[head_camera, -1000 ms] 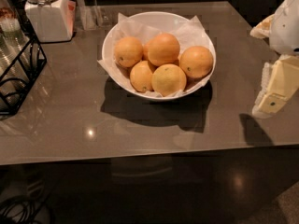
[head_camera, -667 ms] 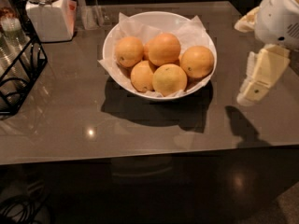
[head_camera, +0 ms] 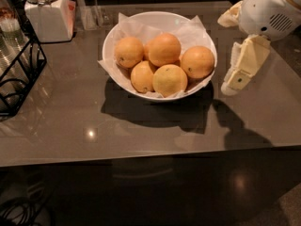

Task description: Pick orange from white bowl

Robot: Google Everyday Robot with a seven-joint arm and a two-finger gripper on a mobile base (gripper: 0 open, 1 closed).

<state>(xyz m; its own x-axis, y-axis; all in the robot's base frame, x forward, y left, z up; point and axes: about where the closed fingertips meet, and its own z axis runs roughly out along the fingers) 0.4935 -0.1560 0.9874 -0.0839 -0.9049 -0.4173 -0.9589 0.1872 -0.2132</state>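
Note:
The white bowl (head_camera: 113, 36), lined with crinkled white paper, stands on the grey table and holds several oranges. The orange (head_camera: 198, 61), large and deep orange with a tiny dark dot on its side, lies at the bowl's right side. A paler yellowish orange (head_camera: 170, 80) lies at the front, and a smaller orange (head_camera: 129, 52) with a dark speck at the left. My gripper (head_camera: 225, 54) is just right of the bowl's rim, next to the orange and apart from it. It is open and empty, with one finger (head_camera: 244, 65) pointing down at the table.
A white lidded jar (head_camera: 46, 13) stands at the back left. A black wire rack (head_camera: 19, 74) stands at the left edge. The table's front edge (head_camera: 150, 154) runs across below the bowl.
The gripper has moved left, from the table's right edge to just beside the bowl's right rim. The bowl and the oranges have not moved.

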